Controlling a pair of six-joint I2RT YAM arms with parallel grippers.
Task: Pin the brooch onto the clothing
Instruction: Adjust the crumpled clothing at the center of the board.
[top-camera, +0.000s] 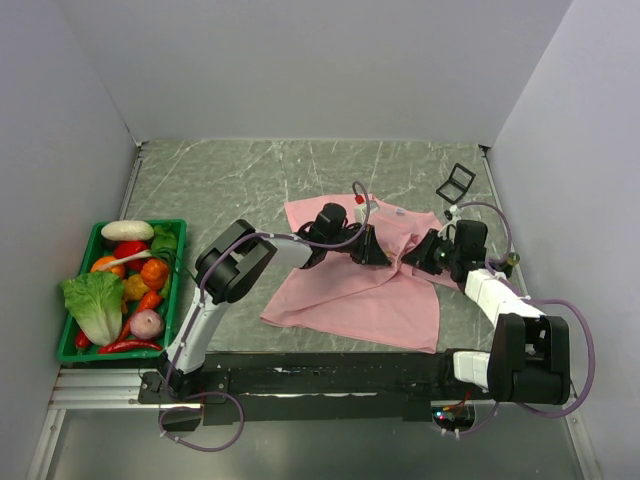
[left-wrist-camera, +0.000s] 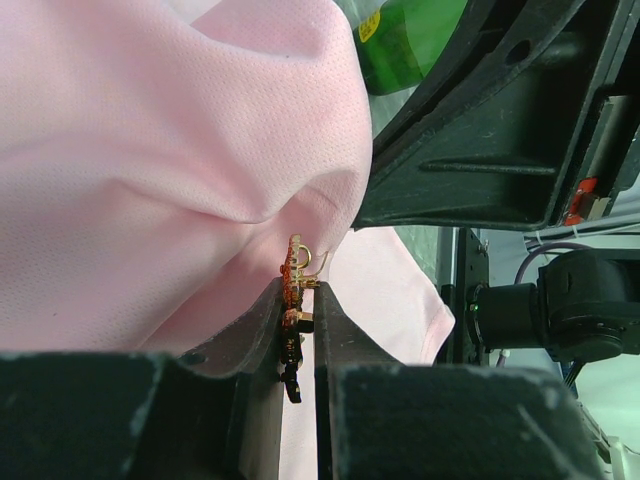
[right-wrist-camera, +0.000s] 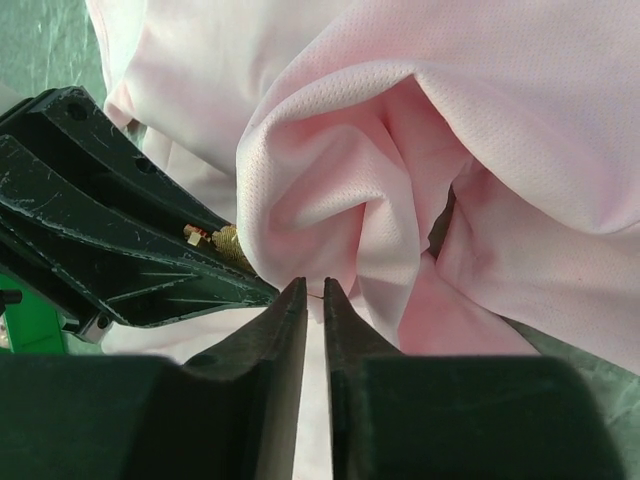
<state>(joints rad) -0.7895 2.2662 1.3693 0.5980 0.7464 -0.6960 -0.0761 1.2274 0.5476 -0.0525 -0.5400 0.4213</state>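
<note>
**Brooch held against a fold of cloth.** My left pincer (left-wrist-camera: 297, 305), jaws almost together, clamps the brooch (left-wrist-camera: 290, 272) edge-on. The gold pin end faces a raised fold of the pink T-shirt (left-wrist-camera: 150, 150), which lies rumpled on the tabletop (top-camera: 250, 170). My right pincer (right-wrist-camera: 314, 292), jaws only a slit apart, appears to pinch that fold from the opposite side, probably to bunch and steady the soft cloth for piercing. Not visible: whether the pin tip has entered the fabric, whether the clasp is open, and how much cloth sits between the right jaws. Overhead, both pincers mask the brooch almost entirely.
</note>
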